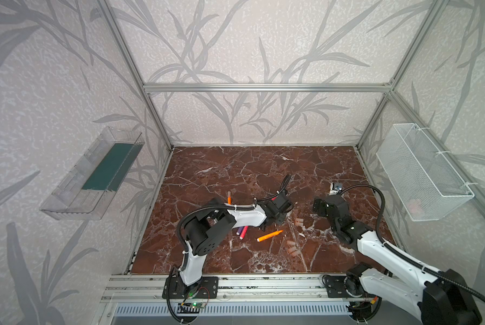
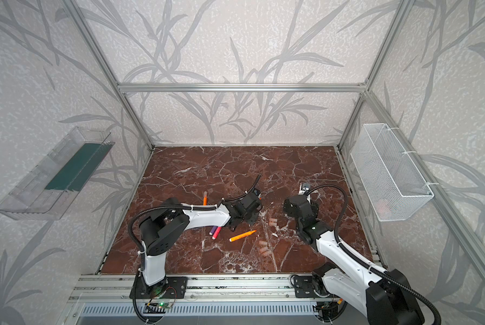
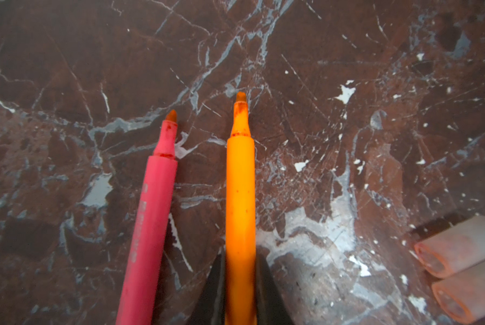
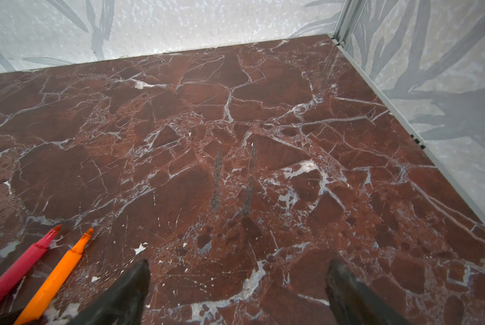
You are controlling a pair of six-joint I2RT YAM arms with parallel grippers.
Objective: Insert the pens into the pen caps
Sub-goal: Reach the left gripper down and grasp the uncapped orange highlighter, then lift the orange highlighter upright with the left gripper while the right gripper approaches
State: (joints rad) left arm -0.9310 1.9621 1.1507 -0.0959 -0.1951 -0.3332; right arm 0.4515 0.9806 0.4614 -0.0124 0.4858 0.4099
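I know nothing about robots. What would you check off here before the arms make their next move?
1. Left fingers shut on the slim orange marker pen: ok.
2. Its pointed tip bare, facing away from them: ok.
3. Neighbouring red-pink marker pen outside that grip: ok.
4. Right fingers open, empty: ok.
5. One of the pale translucent pen caps held ready: not ok; those visible lie on the brown marble-patterned table.
6. Orange pen lifted off the table: cannot tell.
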